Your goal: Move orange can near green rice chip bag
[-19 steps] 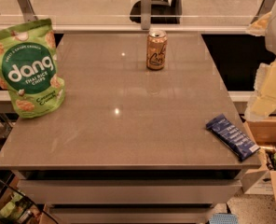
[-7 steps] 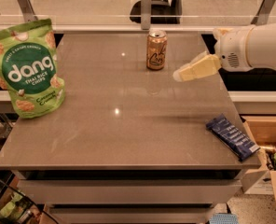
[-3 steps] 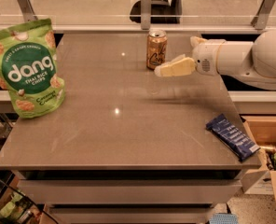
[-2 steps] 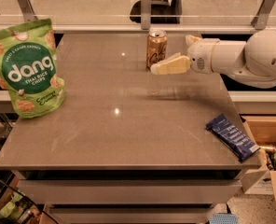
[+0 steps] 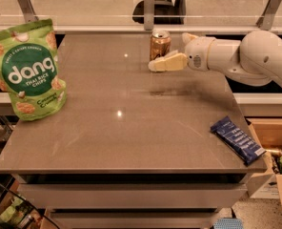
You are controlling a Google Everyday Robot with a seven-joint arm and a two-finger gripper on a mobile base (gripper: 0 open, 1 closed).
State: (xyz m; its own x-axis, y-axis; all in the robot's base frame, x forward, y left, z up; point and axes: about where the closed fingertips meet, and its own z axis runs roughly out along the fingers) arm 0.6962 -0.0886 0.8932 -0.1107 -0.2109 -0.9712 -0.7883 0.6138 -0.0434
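Observation:
The orange can [image 5: 159,42] stands upright at the back middle of the table [image 5: 131,128]. My gripper [image 5: 171,52] reaches in from the right at the can's height and is open. One cream finger [image 5: 167,62] lies across the front of the can's lower right side. The stub of the other finger [image 5: 187,36] shows just right of the can. I cannot tell whether either one touches the can. The green rice chip bag [image 5: 27,75] stands upright at the table's left edge, far from the can.
A dark blue flat wrapper [image 5: 237,139] lies near the table's right front corner. A glass rail with metal posts [image 5: 149,6] runs behind the table. Cardboard boxes [image 5: 274,161] sit on the floor to the right.
My arm has come in from the right and moved left towards the can, and its near finger now overlaps the can's base. The can, bag and wrapper have not moved.

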